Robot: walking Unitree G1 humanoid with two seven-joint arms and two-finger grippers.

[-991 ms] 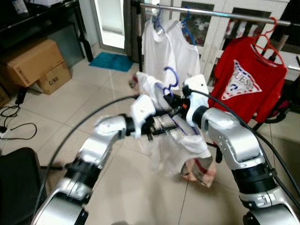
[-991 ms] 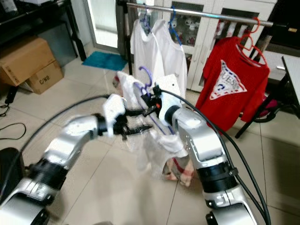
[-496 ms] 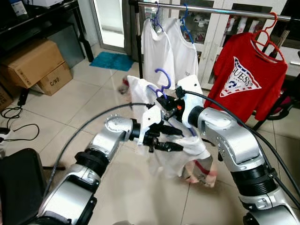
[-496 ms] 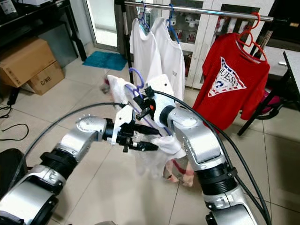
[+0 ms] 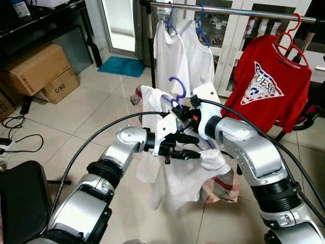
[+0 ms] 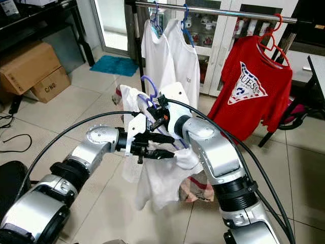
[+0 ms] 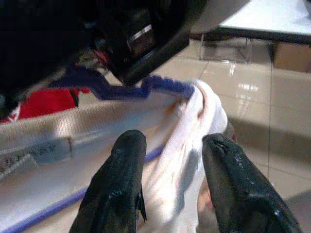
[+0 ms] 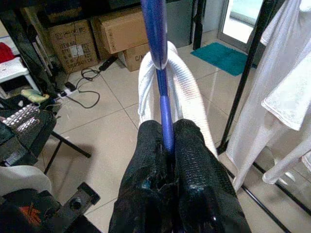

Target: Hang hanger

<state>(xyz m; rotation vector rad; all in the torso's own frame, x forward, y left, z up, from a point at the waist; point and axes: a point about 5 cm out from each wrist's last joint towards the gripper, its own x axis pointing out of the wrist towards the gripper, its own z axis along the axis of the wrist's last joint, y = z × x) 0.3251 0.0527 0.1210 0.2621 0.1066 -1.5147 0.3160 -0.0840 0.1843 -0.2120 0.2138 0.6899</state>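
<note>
Held the blue hanger (image 5: 176, 91), already dressed in a white shirt (image 5: 177, 168), out in front of the body and well below the clothes rail (image 5: 228, 10), so judged the dressing done and the hanging itself not yet begun. Clenched the right gripper (image 8: 167, 145) fingers on the hanger's blue bar, with the collar draped over it. Kept the left gripper (image 7: 170, 145) fingers parted, straddling a fold of shirt just under the hanger arm, not pinching it. Left to do: raise the hook, carry it forward and drop it over the rail. Noted open rail between the two white garments (image 5: 183, 51) and the red T-shirt (image 5: 264, 86), the likeliest gap. Reckoned with the rack's dark upright post (image 5: 149, 46) to the left, the red shirt's sleeve to the right, and the trailing hem, likely to brush the hung clothes. Saw open tiled floor (image 5: 96, 107) ahead for stepping closer.
</note>
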